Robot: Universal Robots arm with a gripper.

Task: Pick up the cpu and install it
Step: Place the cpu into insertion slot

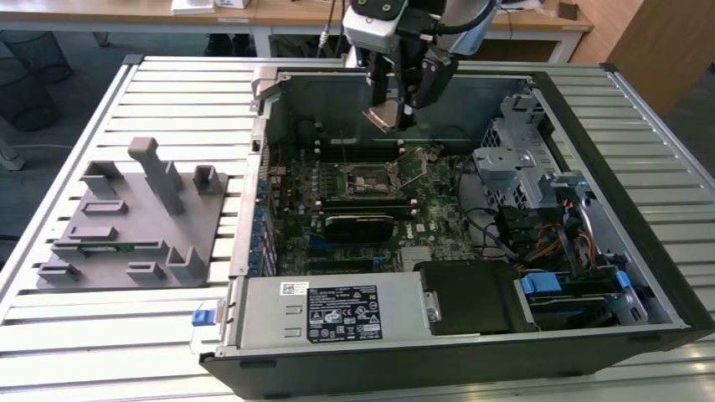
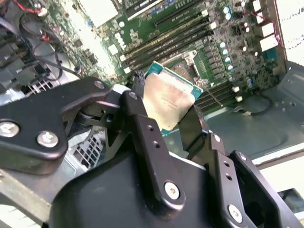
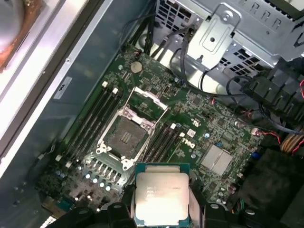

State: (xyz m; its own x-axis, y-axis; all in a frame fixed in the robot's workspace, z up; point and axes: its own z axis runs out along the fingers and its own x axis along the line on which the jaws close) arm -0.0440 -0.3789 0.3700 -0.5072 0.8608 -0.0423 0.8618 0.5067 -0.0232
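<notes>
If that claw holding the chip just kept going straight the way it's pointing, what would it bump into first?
Probably the green circuit board, close to its open socket. The gripper, shut on the chip, points down into the case; nothing shows between, though depth is unclear.

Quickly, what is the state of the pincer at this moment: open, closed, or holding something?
The pincer is closed on the cpu, holding it by its edges above the motherboard.
</notes>
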